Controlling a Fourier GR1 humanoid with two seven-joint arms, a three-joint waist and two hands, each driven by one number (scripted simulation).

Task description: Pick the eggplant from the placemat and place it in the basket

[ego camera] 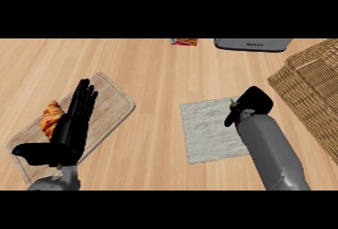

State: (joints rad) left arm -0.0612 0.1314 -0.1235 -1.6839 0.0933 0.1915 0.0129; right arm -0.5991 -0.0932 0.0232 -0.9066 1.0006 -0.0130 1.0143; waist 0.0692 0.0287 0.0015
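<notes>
- Counter [165, 67]: light wood top bearing every item below.
- Placemat [208, 134]: pale grey cloth, right of centre, partly under the right forearm.
- Eggplant [232, 107]: dark, with a green stem end, at the placemat's upper right corner, mostly hidden by the hand.
- Right hand [253, 102]: black, fingers curled round the eggplant.
- Basket [317, 89]: wicker, at the right edge, near the placemat.
- Left hand [73, 123]: fingers straight and together, thumb out to the left, resting over the tray.
- Tray [116, 100]: wooden, at the left, holding a croissant [51, 118] beside the left hand.
- Grey appliance [253, 44] and small colourful packet [184, 42]: at the far edge.
</notes>
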